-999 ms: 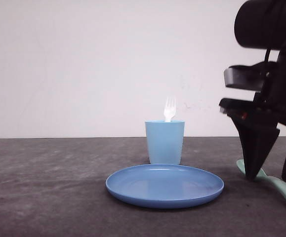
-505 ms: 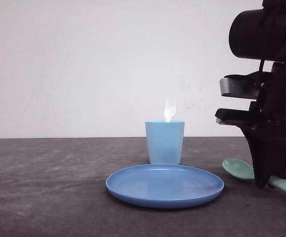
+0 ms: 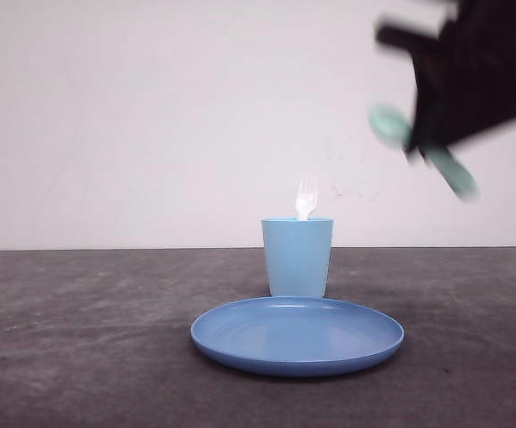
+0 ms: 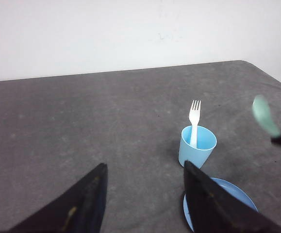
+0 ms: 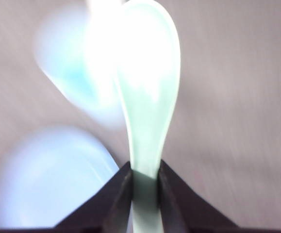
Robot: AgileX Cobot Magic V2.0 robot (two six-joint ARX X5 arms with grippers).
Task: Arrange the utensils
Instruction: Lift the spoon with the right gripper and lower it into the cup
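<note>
Worktop (image 3: 79, 357) of dark grey speckled material carries, in the front view, a round blue plastic plate (image 3: 298, 334) near its front edge and a light blue plastic cup (image 3: 298, 257) just behind it. A small white plastic fork (image 3: 306, 197) stands upright in the cup, tines up. High above the right side of the worktop, the black right gripper (image 3: 427, 147) is blurred and tilted; its jaws are clamped on the handle of a mint-green plastic spoon (image 3: 389, 125), held well clear of the surface with the bowl pointing left.

In the left wrist view, the left gripper (image 4: 145, 194) has its two black fingers (image 4: 89, 194) spread wide with nothing between them, above the worktop. The fork, cup and part of the plate lie beyond, and the spoon hangs blurred in the air.

In the right wrist view, the right gripper's fingers (image 5: 118, 196) pinch the spoon's handle, its bowl stretching away over the blurred cup and plate.
</note>
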